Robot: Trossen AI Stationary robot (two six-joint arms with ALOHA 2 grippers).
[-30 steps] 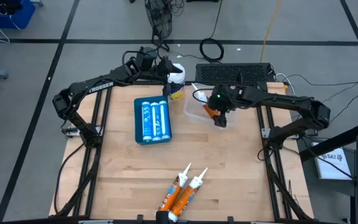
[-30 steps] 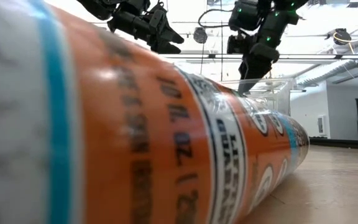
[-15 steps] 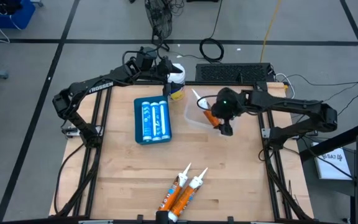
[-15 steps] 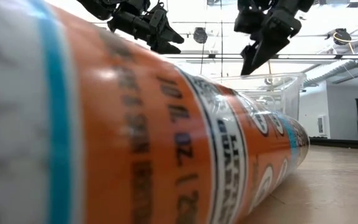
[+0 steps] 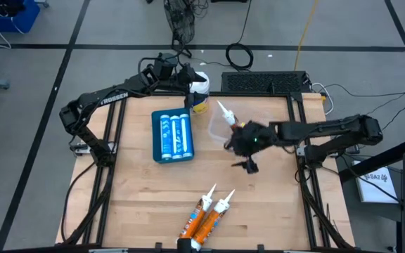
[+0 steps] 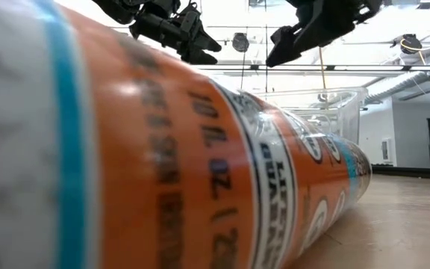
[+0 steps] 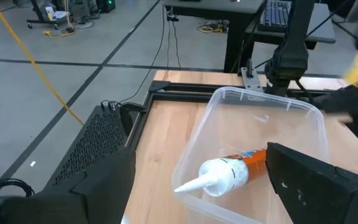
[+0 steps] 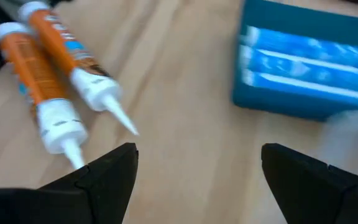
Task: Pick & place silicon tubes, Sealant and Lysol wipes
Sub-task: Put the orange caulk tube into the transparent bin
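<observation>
The Lysol wipes canister [image 5: 200,88] stands upright at the table's far edge. My left gripper [image 5: 190,82] hovers open beside its white lid, nothing between the fingers [image 7: 197,186]. A clear tub [image 5: 213,128] holds one orange tube with a white nozzle [image 7: 229,174]. A blue tray [image 5: 173,135] with blue-and-white tubes lies left of the tub. Two orange tubes [image 5: 206,216] lie side by side at the near edge. My right gripper [image 5: 240,157] hangs open and empty over bare wood, just nearer than the tub, pointing toward the two orange tubes [image 8: 48,81].
A black keyboard [image 5: 266,82] and cables lie beyond the far edge. Bare wood spans the table's middle between the blue tray [image 8: 303,68] and the near tubes. In the low view one orange tube [image 6: 200,164] fills the foreground, with the tub's wall [image 6: 342,104] behind it.
My right gripper has drawn back from the clear tub toward the table's near edge, rising a little. It has swung round, now pointing toward the near-left tubes, and has stayed open. The orange tube rests in the tub.
</observation>
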